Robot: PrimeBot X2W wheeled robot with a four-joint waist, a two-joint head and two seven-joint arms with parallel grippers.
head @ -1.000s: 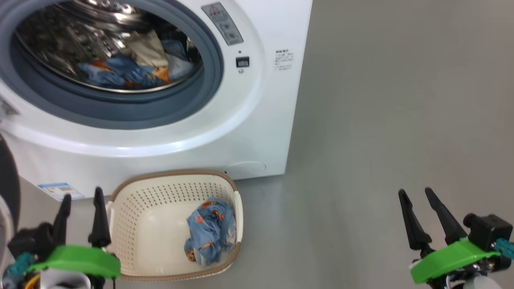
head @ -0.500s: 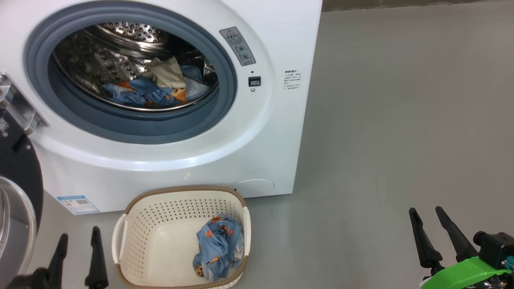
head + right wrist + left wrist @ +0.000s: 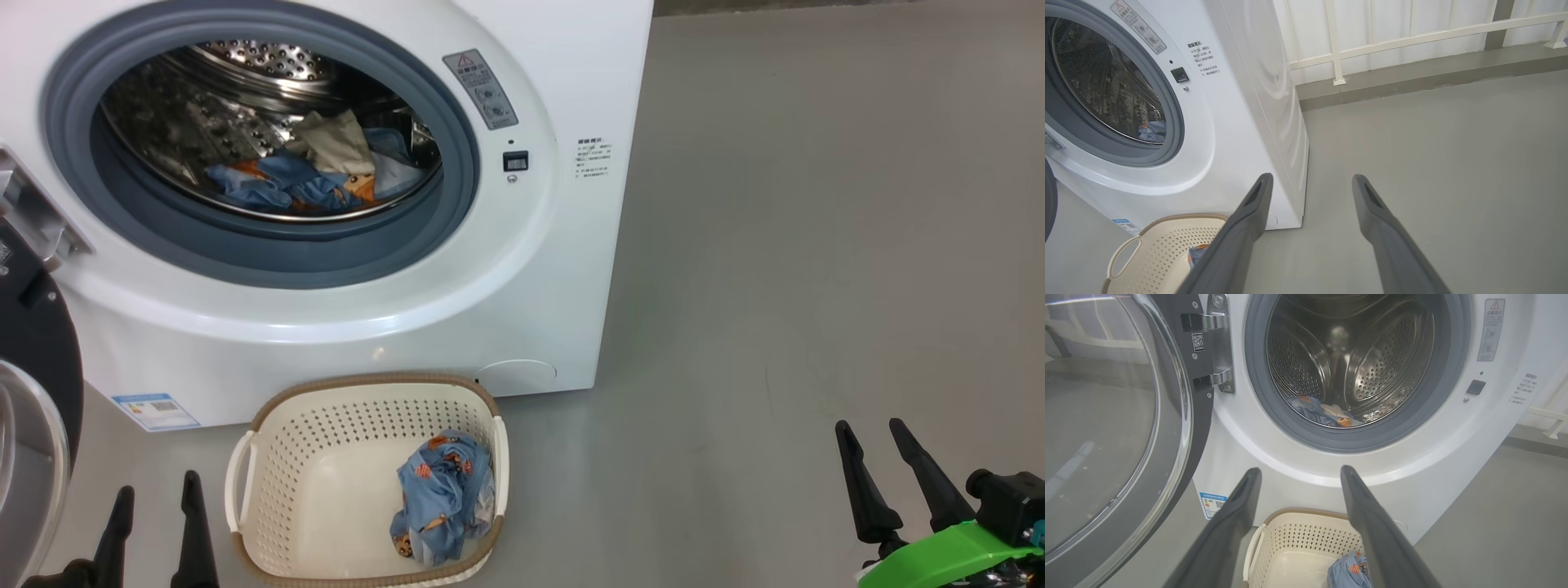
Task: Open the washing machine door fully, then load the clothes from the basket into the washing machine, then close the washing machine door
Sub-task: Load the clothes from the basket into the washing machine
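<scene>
One washing machine (image 3: 522, 269), upper left. One door (image 3: 41, 343), left edge. One basket (image 3: 286, 490), lower centre; one blue garment (image 3: 445, 498) in it. Drum pile (image 3: 310, 175): count unclear. Two grippers, left gripper (image 3: 158, 483) and right gripper (image 3: 869, 424), two fingers (image 3: 868, 490) each.

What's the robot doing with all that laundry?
It is loading laundry. The washing machine door is swung open, and some clothes already lie in the drum. One blue garment is left in the basket on the floor. The left end effector and the right end effector are open, holding nothing.
</scene>
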